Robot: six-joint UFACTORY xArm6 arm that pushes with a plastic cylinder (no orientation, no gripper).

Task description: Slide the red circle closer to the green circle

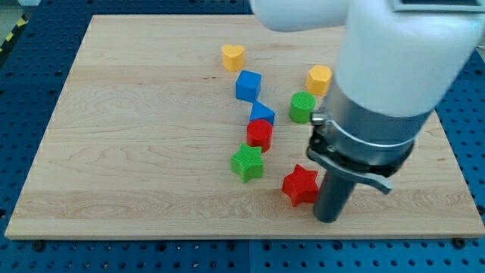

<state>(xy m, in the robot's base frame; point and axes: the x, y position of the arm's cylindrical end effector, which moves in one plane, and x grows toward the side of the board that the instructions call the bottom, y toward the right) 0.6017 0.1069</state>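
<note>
The red circle [259, 133] lies near the board's middle, touching the blue triangle [262, 114] above it. The green circle [302, 107] lies up and to the right of it, a small gap away, partly edged by my arm. My tip [328, 218] is a dark rod end resting on the board at the lower right, right beside the red star [300, 185]. It is well below and to the right of the red circle and touches neither circle.
A green star [248, 162] lies just below the red circle. A blue cube [248, 85], a yellow heart [233, 56] and a yellow hexagon [319, 79] lie toward the top. My bulky arm body [386, 91] hides the board's right part.
</note>
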